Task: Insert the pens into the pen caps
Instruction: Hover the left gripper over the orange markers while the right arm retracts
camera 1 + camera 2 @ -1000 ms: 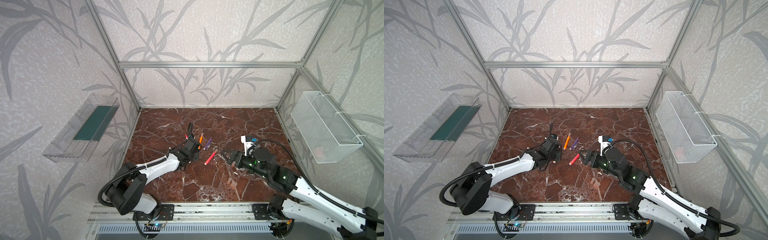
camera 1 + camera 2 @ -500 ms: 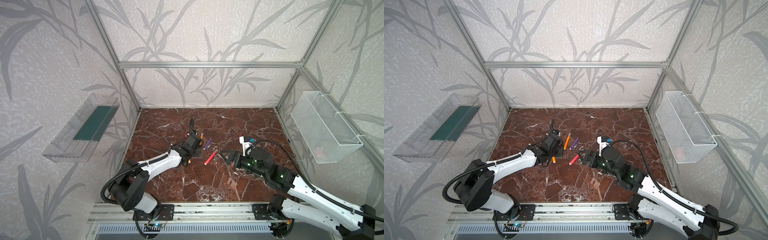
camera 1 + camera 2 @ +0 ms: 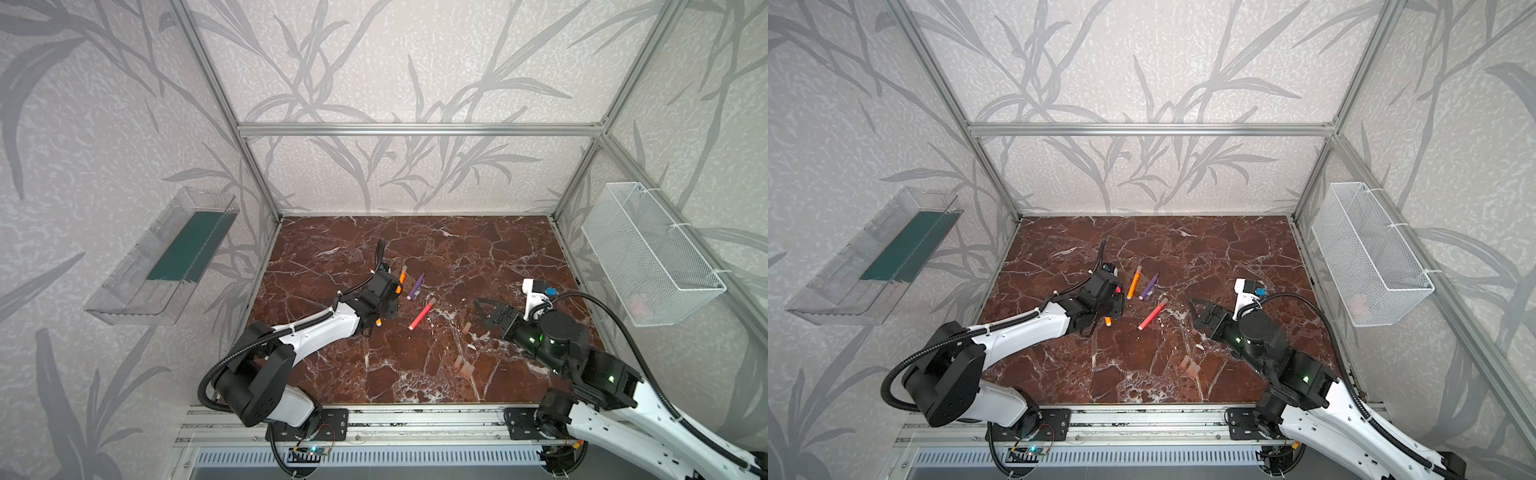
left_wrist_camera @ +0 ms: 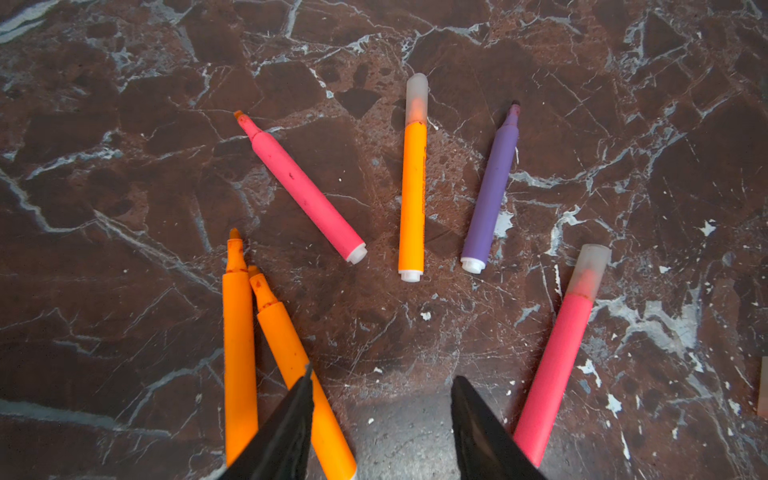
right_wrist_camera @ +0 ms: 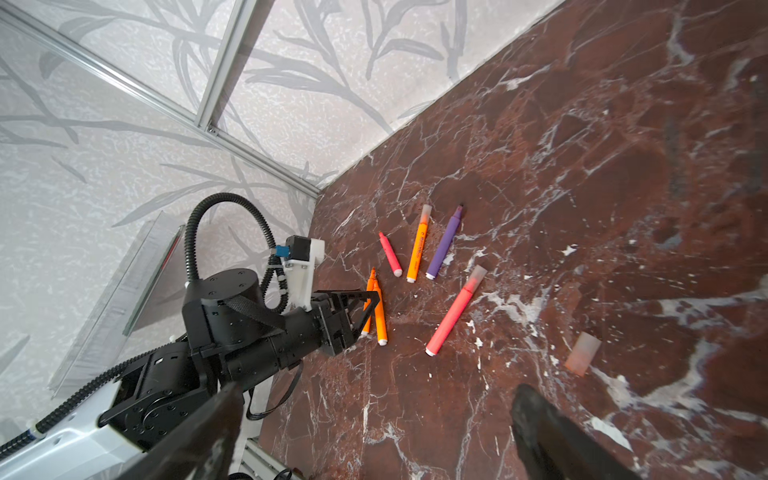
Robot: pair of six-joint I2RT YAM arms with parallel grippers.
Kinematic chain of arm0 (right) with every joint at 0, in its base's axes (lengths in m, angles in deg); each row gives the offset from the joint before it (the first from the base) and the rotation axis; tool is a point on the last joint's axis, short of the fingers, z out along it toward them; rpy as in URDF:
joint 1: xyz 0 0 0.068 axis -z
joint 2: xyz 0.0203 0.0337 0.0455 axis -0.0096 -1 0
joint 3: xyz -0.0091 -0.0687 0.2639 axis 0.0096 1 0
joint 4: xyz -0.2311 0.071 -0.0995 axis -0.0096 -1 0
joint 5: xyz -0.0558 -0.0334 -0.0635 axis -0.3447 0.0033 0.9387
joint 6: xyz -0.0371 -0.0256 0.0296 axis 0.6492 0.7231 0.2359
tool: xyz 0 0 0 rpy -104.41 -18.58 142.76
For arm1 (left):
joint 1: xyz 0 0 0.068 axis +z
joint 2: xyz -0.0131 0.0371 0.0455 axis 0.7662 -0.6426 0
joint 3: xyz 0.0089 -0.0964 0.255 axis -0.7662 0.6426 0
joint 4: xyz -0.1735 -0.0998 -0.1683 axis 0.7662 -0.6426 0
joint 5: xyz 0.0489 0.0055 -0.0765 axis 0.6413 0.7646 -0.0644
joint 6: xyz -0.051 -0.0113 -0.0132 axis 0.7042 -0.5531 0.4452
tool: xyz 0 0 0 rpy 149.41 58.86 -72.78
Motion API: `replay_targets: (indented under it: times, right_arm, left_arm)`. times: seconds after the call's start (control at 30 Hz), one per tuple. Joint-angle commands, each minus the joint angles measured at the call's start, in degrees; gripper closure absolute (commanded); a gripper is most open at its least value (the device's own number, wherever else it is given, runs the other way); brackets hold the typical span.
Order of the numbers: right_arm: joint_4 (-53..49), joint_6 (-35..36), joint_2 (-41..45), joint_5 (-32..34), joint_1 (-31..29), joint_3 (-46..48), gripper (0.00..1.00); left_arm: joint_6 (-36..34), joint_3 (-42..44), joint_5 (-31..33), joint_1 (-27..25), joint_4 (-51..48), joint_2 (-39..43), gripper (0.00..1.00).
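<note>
A tabletop (image 3: 457, 249) of red-brown marble veined in white makes the floor of this cell. 3 walls (image 3: 415, 62), papered pale grey with darker leaf sprays, close it in. An aluminium frame (image 3: 415, 129) braces them, its crossbar running along the back. On the left wall hangs a clear plastic tray (image 3: 137, 311) with a dark green liner (image 3: 187, 245). On the right wall hangs a white wire basket (image 3: 648, 257). A metal rail (image 3: 415, 419) edges the front. The light is soft and even.

a reddish-brown marbled surface (image 3: 478, 249) sits inside leaf-patterned walls (image 3: 415, 62) and an aluminium frame (image 3: 415, 129). a clear tray (image 3: 124, 305) hangs on the left wall, a white wire basket (image 3: 648, 257) on the right.
</note>
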Motion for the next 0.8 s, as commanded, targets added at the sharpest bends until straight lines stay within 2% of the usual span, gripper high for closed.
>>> replay_targets:
  times: [0.0, 0.17, 0.3, 0.47, 0.77]
  right_arm:
    - [-5.17, -0.56, 5.42, 4.36, 0.17, -0.32, 0.01]
    - [-7.35, 0.74, 11.72, 8.30, 0.21, 2.11, 0.01]
    - [-7.91, 3.39, 12.76, 9.68, 0.22, 3.54, 0.01]
    - [-4.98, 6.77, 9.93, 10.81, 0.21, 5.92, 0.01]
    - [3.90, 14.07, 2.23, 11.07, 0.21, 10.36, 0.01]
  left_arm:
    - [0.29, 0.32, 0.55, 0.29, -0.51, 2.01, 0.46]
    - [0.08, -0.19, 0.80, 0.33, -0.70, 1.96, 0.46]
    - [-0.73, -0.97, 0.03, 0.25, -0.93, 1.27, 0.46]
    - [-1.04, -0.97, -3.18, 0.29, 1.46, -0.08, 0.47]
    - [0.34, -5.21, -4.28, 0.15, 0.19, -5.34, 0.51]
